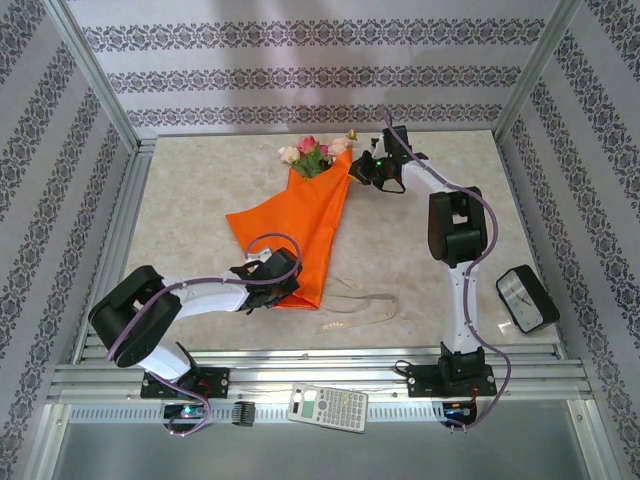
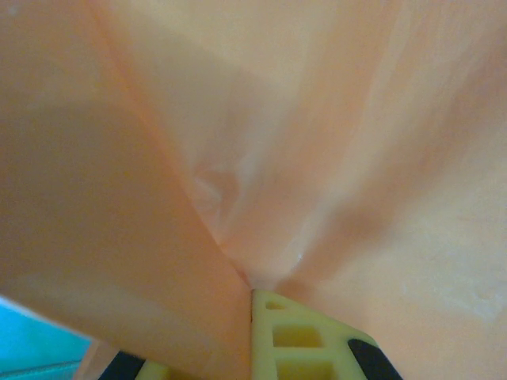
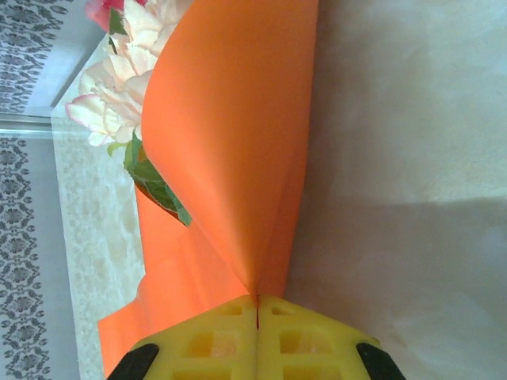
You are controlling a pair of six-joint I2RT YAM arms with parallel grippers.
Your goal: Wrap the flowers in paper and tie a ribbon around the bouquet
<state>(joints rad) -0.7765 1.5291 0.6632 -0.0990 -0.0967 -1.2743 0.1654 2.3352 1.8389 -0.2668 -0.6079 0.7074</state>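
The orange paper lies folded into a loose cone over the flowers, whose pink and cream heads stick out at the far end. My left gripper is at the cone's narrow near end, shut on the paper, with one yellow finger showing beneath it. At the wide end, my right gripper is shut on the paper's right edge; its jaws meet on the sheet, next to cream roses and a green leaf. The pale ribbon lies loose on the table right of the cone's tip.
A calculator rests on the front rail. A black-framed flat device sits at the table's right edge. A small yellowish bud sticks out of the bouquet. Aluminium frame posts and patterned walls enclose the marble-look table.
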